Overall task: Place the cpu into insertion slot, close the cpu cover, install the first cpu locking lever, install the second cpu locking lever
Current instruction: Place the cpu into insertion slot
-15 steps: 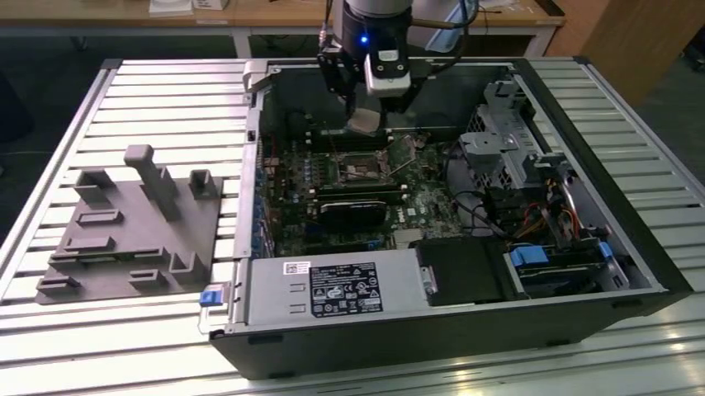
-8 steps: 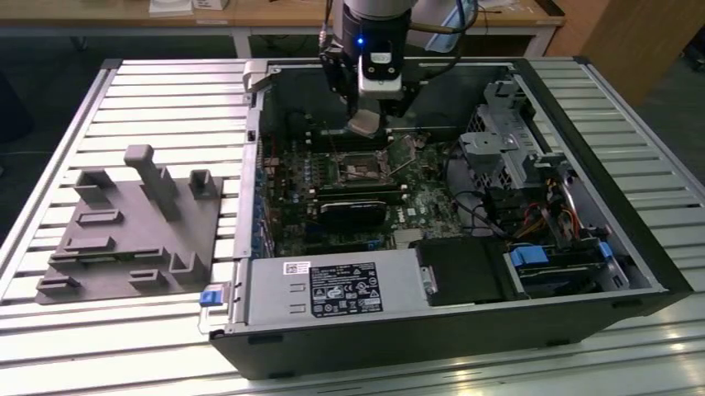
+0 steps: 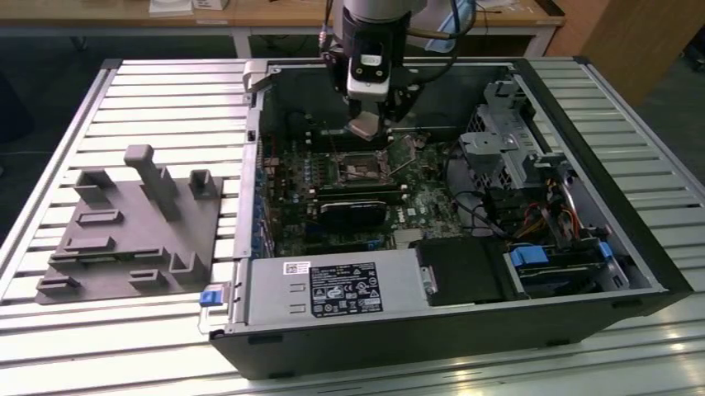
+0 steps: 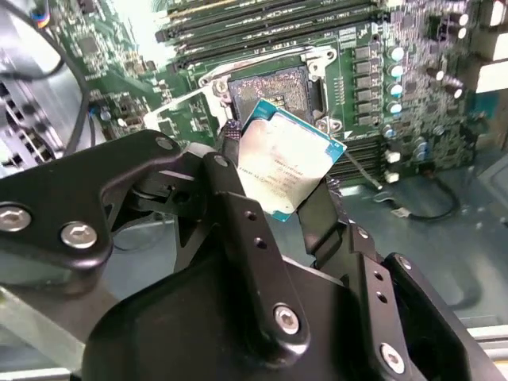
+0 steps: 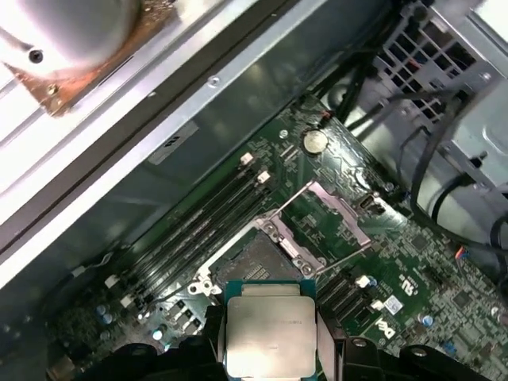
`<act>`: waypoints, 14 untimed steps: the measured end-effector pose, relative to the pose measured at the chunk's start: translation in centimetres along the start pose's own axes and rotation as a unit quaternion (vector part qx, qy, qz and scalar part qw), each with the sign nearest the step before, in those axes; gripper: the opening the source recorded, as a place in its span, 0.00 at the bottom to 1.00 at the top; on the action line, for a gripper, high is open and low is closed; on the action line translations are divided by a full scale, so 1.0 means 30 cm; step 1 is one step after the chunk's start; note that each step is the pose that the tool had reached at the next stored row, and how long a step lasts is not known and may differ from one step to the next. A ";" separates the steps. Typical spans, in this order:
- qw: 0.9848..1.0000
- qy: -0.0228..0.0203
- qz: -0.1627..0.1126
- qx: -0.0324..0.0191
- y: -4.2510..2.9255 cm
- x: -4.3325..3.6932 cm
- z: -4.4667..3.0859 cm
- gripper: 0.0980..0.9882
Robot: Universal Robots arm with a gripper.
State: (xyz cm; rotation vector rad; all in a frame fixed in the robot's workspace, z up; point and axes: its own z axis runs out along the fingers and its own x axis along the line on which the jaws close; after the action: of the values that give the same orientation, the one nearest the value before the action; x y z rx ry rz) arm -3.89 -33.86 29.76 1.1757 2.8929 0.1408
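My gripper [image 3: 366, 124] is shut on the cpu [image 3: 365, 128], a flat square chip with a dull silver top, held by two opposite edges. It hangs a little above the motherboard inside the open computer case [image 3: 441, 330]. The bare insertion slot [image 3: 361, 170] lies just below and in front of it. In the second wrist view the black fingers [image 4: 317, 214] clamp the cpu [image 4: 290, 163], tilted, beside the slot [image 4: 270, 87]. In the first wrist view the cpu [image 5: 270, 329] sits short of the slot [image 5: 258, 266]. The cpu cover [image 5: 329, 210] stands swung open beyond it.
Memory slots [image 5: 198, 230] run alongside the socket. A black block [image 3: 352, 210] sits in front of it, with the power supply [image 3: 330, 289] at the case front. A drive cage [image 3: 507, 140] and cables fill the exterior view's right. A grey fixture [image 3: 132, 223] lies outside the case.
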 end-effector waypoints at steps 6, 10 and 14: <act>0.999 -0.005 0.055 -0.001 -0.001 0.000 0.008 0.50; 0.996 -0.008 0.091 -0.002 -0.001 0.000 0.014 0.50; 0.992 -0.011 0.127 -0.002 -0.002 0.000 0.019 0.50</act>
State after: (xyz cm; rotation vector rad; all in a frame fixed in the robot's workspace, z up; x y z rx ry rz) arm -3.89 -33.86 29.19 1.5285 2.7103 0.1362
